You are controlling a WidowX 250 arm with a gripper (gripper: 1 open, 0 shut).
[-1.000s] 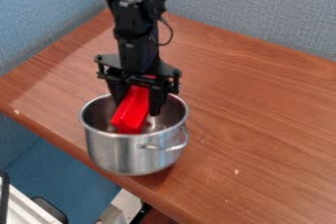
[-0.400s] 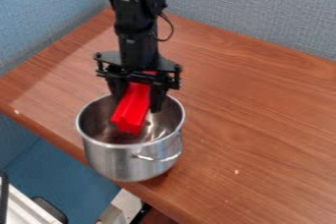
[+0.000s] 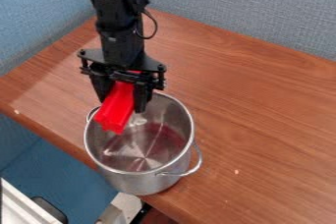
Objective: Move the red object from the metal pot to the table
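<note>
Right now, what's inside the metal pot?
The metal pot looks empty: bare shiny floor with a reddish reflection. The red object hangs tilted in the gripper over the far-left rim. That block hides a bit of the inner wall.

The upper end of the red object (image 3: pixel 118 108) is tucked behind the gripper (image 3: pixel 122 83), so how the fingers meet it can't be made out. At twelve o'clock the arm (image 3: pixel 116 12) runs out past the top edge. The table (image 3: pixel 250 90) is cut off at three o'clock. The metal pot (image 3: pixel 144 147) hides the tabletop under it, and its far handle shows as a small loop at the left rim.
</note>
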